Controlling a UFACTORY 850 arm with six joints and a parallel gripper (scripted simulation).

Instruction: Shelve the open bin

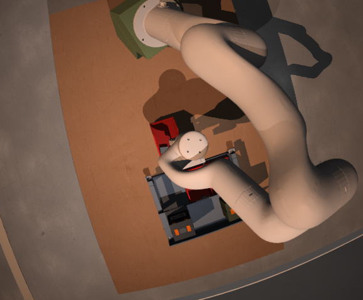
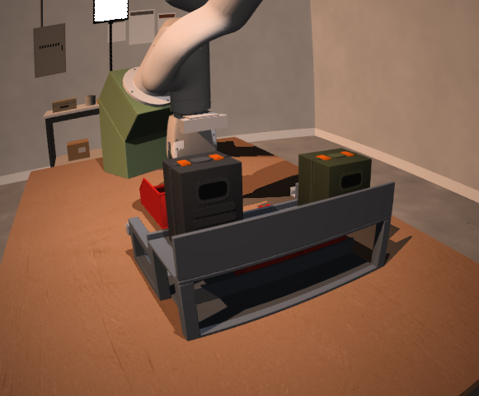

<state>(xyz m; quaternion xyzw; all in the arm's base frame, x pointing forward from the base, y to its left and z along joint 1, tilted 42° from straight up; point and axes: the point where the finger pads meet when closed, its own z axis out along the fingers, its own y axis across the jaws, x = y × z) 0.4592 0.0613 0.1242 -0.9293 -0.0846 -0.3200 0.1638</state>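
Observation:
The open red bin [image 1: 164, 132] is held in my gripper just above the table just in front of the grey shelf [image 1: 191, 200], toward its left end. It also shows in the exterior view [image 2: 153, 203], behind the shelf [image 2: 273, 238]. My gripper [image 2: 188, 143] hangs straight down over the bin's right side. Its fingertips are hidden behind the black box [image 2: 203, 191], and in the top view the wrist covers them. The fingers are nearly closed, shut on the bin's wall. Red bins [image 1: 200, 194] stand in the shelf's row, mostly hidden by my arm. The bin's parts are hidden.
A black box [image 1: 181, 224] and a green box [image 2: 335, 174] stand on the shelf's top board. The green robot base [image 2: 124, 123] stands at the table's far edge. My arm arches over the shelf's right half.

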